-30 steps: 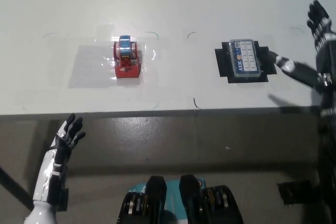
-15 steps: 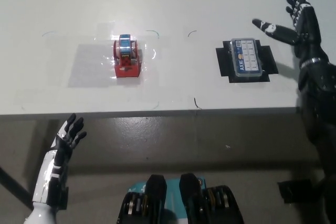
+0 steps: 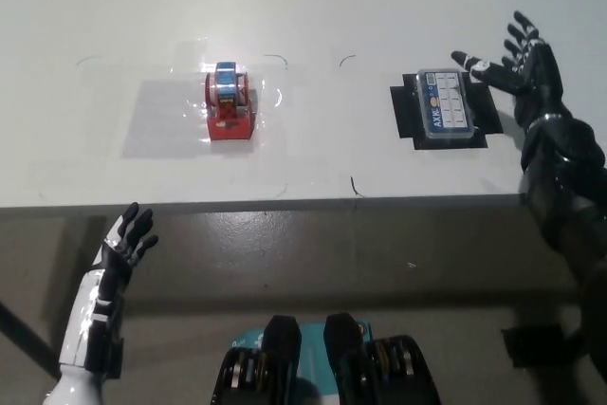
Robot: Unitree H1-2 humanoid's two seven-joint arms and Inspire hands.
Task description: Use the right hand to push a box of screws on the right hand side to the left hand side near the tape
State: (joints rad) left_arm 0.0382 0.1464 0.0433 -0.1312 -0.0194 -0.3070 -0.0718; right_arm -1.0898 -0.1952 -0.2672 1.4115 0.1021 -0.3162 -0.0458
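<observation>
While the right hand [image 3: 524,71] hangs over the table's [image 3: 313,7] right part, its fingers are spread wide and it holds nothing. Palm faces roughly toward the box side, one black-tipped finger reaching out furthest that way. Black forearm runs from the hand down to the bottom right corner.

Box of screws [image 3: 446,106]: just beside the right hand, on its left and slightly nearer the robot. The outstretched fingertip doesn't touch the box's far right corner; it looks close, with the rest of the hand clear of it. Box is a clear-lidded case with a blue label strip, lying flat on a black patch [image 3: 405,113] that sticks out around it on all sides.

Further left of the hand, well apart from the box: tape [image 3: 228,101], a red dispenser with a blue roll on top, sitting on a glossy transparent sheet [image 3: 156,116] on the table. Between box and tape, a few small dark marks on the white surface.

Left hand [image 3: 126,240]: far from the right one, below the table's near edge at lower left, resting, fingers apart, nothing in it.
</observation>
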